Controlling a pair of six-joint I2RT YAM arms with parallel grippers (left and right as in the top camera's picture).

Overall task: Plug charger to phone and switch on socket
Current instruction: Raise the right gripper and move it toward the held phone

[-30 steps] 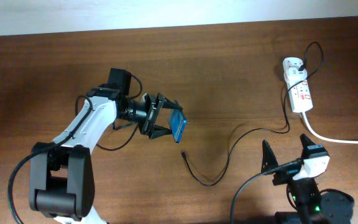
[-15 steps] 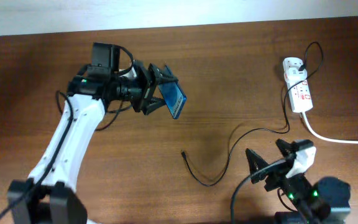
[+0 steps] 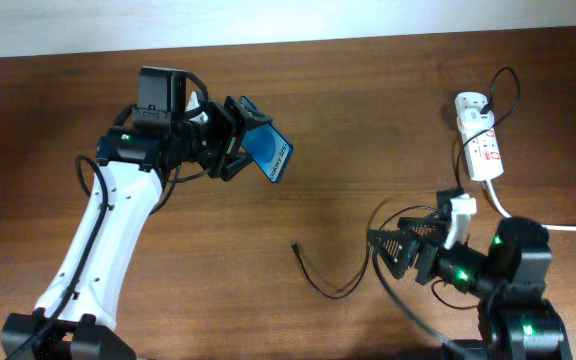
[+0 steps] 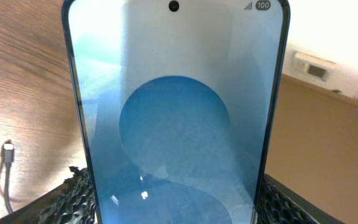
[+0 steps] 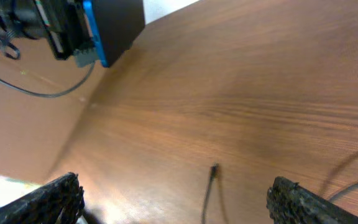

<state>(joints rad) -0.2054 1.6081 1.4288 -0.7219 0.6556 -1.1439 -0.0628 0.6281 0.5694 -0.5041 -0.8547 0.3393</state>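
Note:
My left gripper (image 3: 240, 140) is shut on the phone (image 3: 269, 153), holding it tilted in the air above the table's left half. The phone's blue screen (image 4: 176, 124) fills the left wrist view, with a finger (image 4: 73, 199) against each long edge. The charger (image 3: 340, 288), a thin black cable, lies on the wood. Its connector tip (image 3: 296, 246) points left and also shows as a small tip (image 5: 214, 170) in the right wrist view. My right gripper (image 3: 383, 252) stands open, right of that tip, facing it. The socket (image 3: 480, 140) lies at the far right.
A thick white cord (image 3: 543, 224) runs from the socket off the right edge. The charger's cable loops up to a plug in the socket's far end (image 3: 473, 102). My left arm's own black cables hang below its wrist (image 3: 168, 190).
The left arm has raised the phone and carried it back and left. The right arm has swung round to face left, toward the cable's loose end.

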